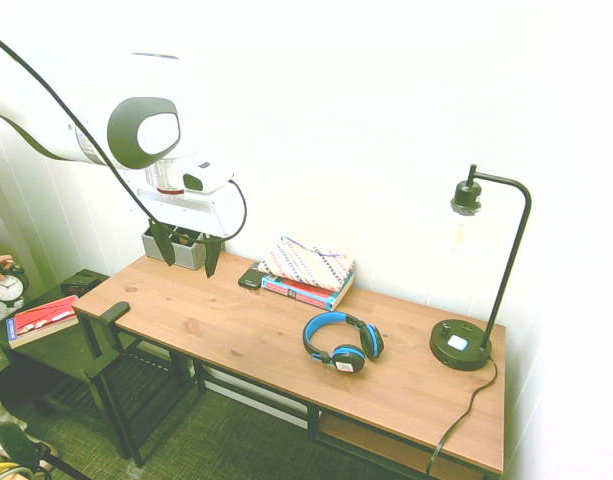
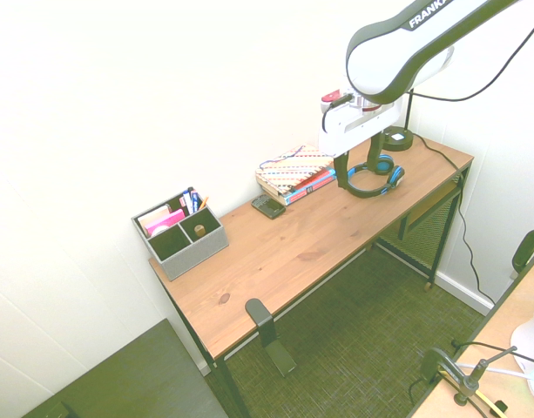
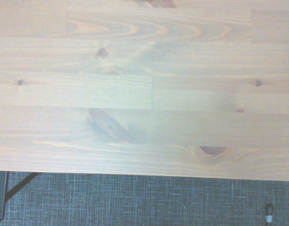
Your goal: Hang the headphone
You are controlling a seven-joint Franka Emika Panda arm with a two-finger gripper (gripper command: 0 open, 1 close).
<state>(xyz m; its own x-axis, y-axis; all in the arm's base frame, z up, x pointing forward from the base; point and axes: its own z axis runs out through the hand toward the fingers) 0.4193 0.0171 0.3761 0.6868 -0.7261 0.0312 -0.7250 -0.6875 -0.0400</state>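
The fingers (image 1: 186,255) stand wide apart, holding nothing. The headphone (image 1: 344,343) lies on the worktop (image 1: 226,325), lower than they are and toward the lamp (image 1: 461,345). A grip on one cup alone could let the headband swing and slip.

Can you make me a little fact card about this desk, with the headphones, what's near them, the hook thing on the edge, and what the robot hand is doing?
headphones: blue and black, lying on the desk, not hung up
lamp: black, standing on the desk
books: a pile, striped one on top
phone: dark, beside the books
organizer: gray, holds pens
hook: black, at the desk's front edge
gripper: open, above the desk, holding nothing
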